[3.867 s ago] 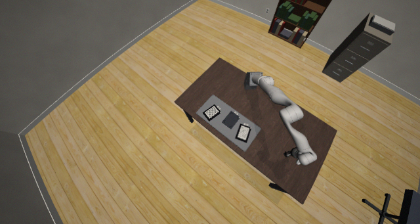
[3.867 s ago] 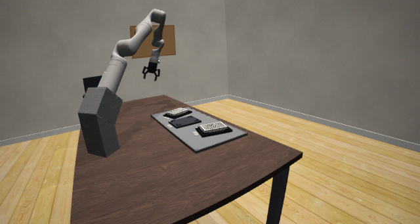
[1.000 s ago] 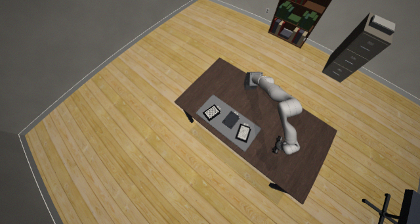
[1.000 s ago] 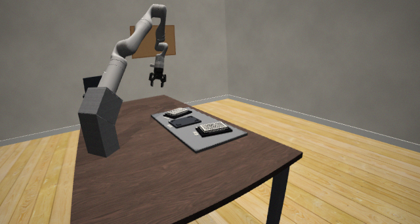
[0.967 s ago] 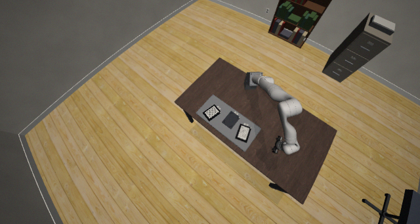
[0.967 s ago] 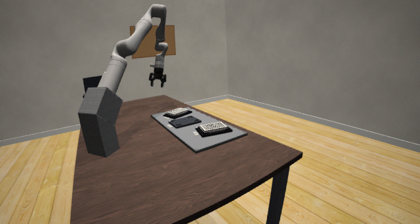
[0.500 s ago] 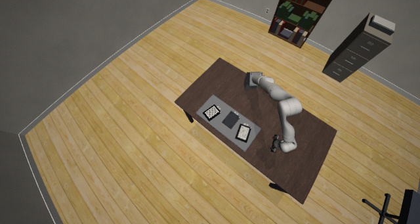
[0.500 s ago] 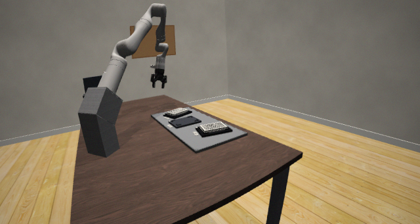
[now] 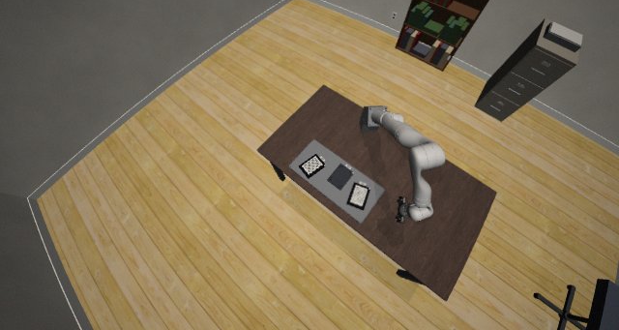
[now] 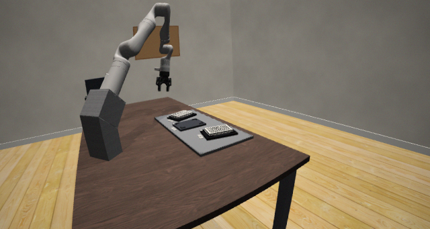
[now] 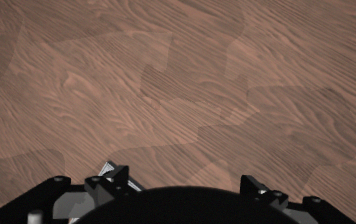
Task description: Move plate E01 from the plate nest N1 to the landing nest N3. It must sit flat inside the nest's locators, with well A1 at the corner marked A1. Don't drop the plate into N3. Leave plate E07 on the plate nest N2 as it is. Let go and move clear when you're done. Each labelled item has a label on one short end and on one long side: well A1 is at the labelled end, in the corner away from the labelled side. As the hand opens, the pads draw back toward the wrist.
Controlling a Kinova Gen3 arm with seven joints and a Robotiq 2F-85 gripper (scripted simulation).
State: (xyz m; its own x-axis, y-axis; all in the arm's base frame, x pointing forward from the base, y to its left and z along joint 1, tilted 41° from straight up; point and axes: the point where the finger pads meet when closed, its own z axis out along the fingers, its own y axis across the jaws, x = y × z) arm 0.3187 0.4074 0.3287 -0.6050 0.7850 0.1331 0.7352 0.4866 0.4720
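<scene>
Dark brown wood-grain table (image 10: 161, 185) carries everything, standing on a pale plank floor (image 9: 160, 233). Grey angular pedestal (image 10: 101, 123) sits on the table top near one long edge; the white Kinova arm (image 10: 131, 48) rises from it, bends over high and hangs the wrist down. Flat grey base mat (image 9: 368, 209) lies along the opposite long edge of the table. On the mat, three stations in a row: a well plate (image 9: 311, 165) in a black nest at one end, a bare dark nest (image 9: 339, 176) in the middle, a second well plate (image 9: 359, 195) in a black nest at the other end. Both plates sit flat in their nests, white well grids up. Small white label tabs show beside each station, but their lettering is too small to read, so which plate is E01 and which E07 cannot be told from these views. Gripper (image 10: 163, 87) hangs well above the table, off the mat, beyond the end that holds the second plate; in the top view the gripper (image 9: 400, 211) is just beside that end of the mat, over bare wood. Fingers spread fully apart, nothing between them. Wrist view: mostly brown wood grain below, a grey-and-white corner of something by the left finger and a bit of pale floor at the lower right, with the arm's shadow across it and the black gripper body (image 11: 194, 200) along the lower edge.
</scene>
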